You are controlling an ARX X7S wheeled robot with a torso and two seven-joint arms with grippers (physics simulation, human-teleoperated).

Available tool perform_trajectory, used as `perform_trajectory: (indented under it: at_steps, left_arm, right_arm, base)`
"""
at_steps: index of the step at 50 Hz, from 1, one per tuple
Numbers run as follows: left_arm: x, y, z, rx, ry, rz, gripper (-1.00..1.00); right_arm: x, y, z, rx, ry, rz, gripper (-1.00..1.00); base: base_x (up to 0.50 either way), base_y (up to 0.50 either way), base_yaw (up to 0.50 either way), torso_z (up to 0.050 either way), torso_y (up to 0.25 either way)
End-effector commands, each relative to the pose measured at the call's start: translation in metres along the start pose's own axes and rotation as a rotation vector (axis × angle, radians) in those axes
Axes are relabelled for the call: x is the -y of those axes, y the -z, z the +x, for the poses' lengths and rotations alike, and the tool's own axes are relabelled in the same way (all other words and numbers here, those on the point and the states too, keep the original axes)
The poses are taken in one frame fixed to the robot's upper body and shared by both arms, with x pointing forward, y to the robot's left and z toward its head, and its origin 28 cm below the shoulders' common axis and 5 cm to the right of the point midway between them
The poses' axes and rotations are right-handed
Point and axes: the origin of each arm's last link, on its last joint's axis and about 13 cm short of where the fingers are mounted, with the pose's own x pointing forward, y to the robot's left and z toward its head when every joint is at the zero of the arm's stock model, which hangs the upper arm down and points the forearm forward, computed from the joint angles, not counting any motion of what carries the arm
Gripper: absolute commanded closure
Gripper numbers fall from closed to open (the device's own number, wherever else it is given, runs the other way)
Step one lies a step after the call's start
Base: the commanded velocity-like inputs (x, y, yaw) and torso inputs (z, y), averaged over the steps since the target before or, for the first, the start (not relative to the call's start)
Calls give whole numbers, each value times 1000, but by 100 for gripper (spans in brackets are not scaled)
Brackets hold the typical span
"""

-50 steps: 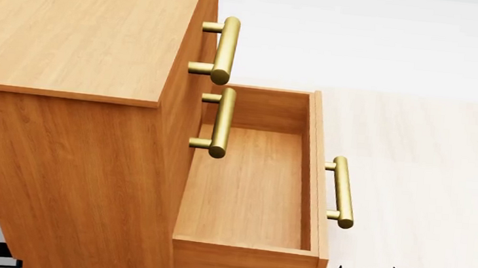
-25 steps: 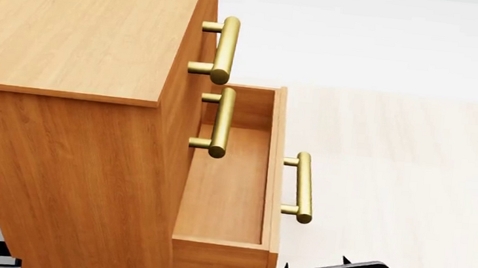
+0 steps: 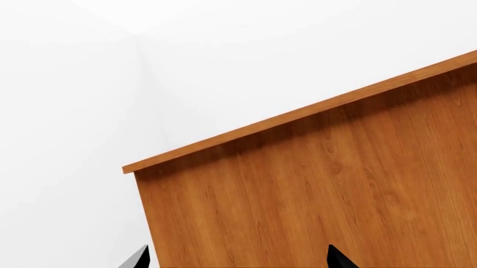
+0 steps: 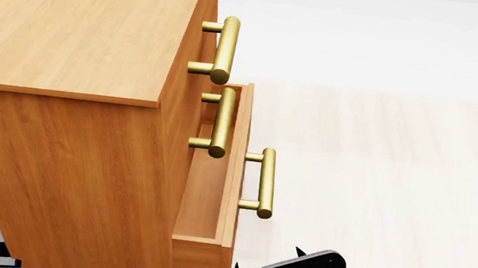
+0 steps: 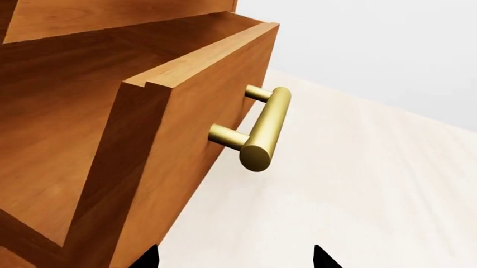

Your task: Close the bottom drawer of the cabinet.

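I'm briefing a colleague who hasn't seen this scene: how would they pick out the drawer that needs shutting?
Find the tall orange-brown wood-grain cabinet with three brass bar handles down its front. The bottom drawer is the lowest of the three. Unlike the two flush drawers above, it juts out slightly, showing a thin strip of its wooden inside, so its brass handle stands farthest from the cabinet.

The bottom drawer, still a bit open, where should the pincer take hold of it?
Grip the brass bar handle on the bottom drawer, coming at its front from the floor side. The bar stands off the panel on two posts, leaving a gap for fingers behind it.
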Motion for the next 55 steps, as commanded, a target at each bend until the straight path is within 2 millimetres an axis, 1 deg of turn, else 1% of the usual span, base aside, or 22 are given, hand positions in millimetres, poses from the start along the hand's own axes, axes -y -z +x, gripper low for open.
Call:
perform_trajectory:
  at_steps: [1, 9, 14, 30, 35, 55]
  left_arm:
    - [0, 1, -1, -1, 1, 2, -100]
    - [0, 0, -1, 0, 2, -1, -100]
    - [0, 1, -1, 1, 1, 0, -100]
    - [0, 0, 0, 3, 1, 2, -100]
    - [0, -1, 0, 5, -1, 2, -100]
    - [0, -2, -1, 8, 0, 2, -100]
  right_arm:
    - [-11, -11, 4, 24, -53, -12, -100]
    - [-19, -18, 7, 26, -72, -24, -100]
    - [-23, -17, 10, 27, -85, -34, -100]
    - [-35, -26, 13, 39, -129, -61, -100]
    - [-40, -31, 11, 49, -155, -74, -100]
    - [-44, -47, 10, 88, -214, -128, -100]
  base:
    - [0, 0, 0, 0, 0]
    - [0, 0, 0, 0, 0]
    - [0, 0, 0, 0, 0]
    - [0, 0, 0, 0, 0]
    - [0, 0, 0, 0, 0]
    - [0, 0, 0, 0, 0]
